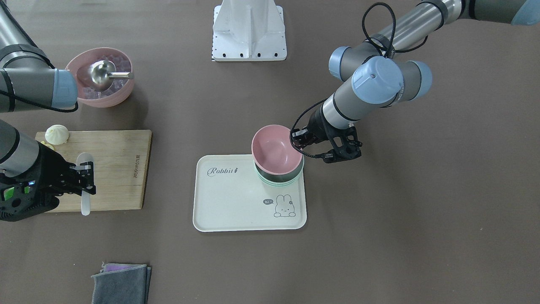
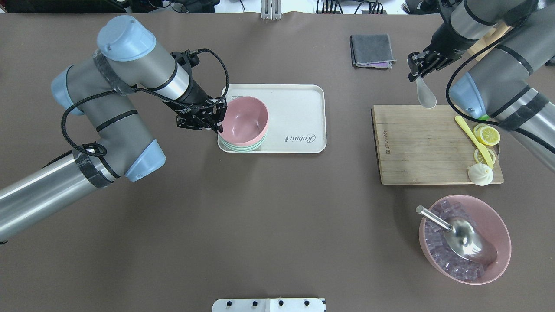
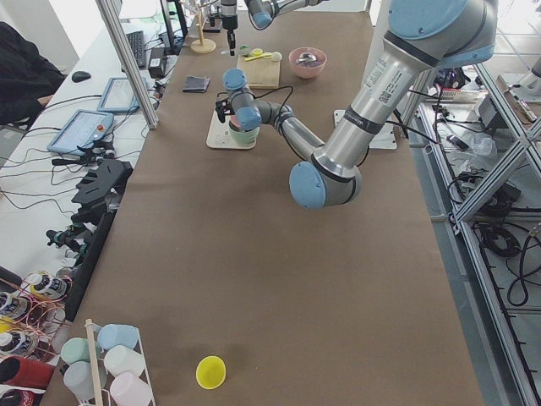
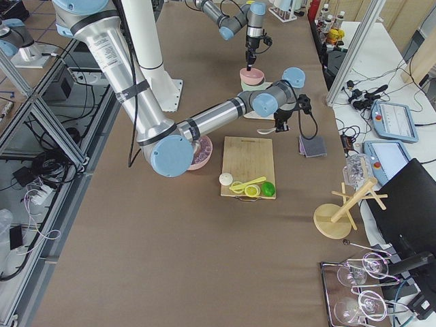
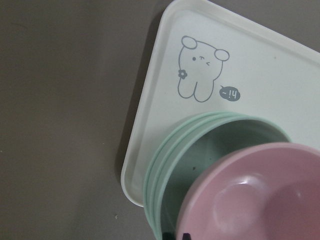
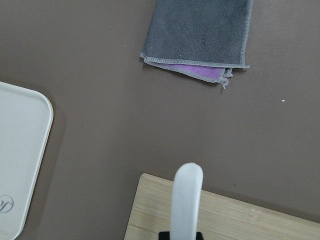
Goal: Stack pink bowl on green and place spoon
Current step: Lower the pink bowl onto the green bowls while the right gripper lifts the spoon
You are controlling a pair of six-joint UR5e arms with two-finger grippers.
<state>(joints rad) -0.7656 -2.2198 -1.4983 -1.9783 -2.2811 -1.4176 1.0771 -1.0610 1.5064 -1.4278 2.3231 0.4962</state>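
Observation:
The pink bowl (image 2: 243, 119) rests slightly tilted in a stack of green bowls (image 2: 243, 147) at a corner of the white rabbit tray (image 2: 299, 99). My left gripper (image 2: 216, 122) is shut on the pink bowl's rim on the side away from the tray's middle. The left wrist view shows the pink bowl (image 5: 250, 195) over the green bowls (image 5: 200, 145). My right gripper (image 2: 415, 69) is shut on the handle of a white spoon (image 2: 426, 96). The spoon is held about level over the far edge of the wooden cutting board (image 2: 425, 143). It also shows in the right wrist view (image 6: 186, 197).
The board holds lemon slices (image 2: 486, 135), a yellow utensil (image 2: 472, 134) and a white bun (image 2: 480, 174). A second pink bowl (image 2: 498, 236) with ice and a metal scoop (image 2: 466, 236) sits near the robot's right. A folded grey cloth (image 2: 372, 50) lies beyond the board.

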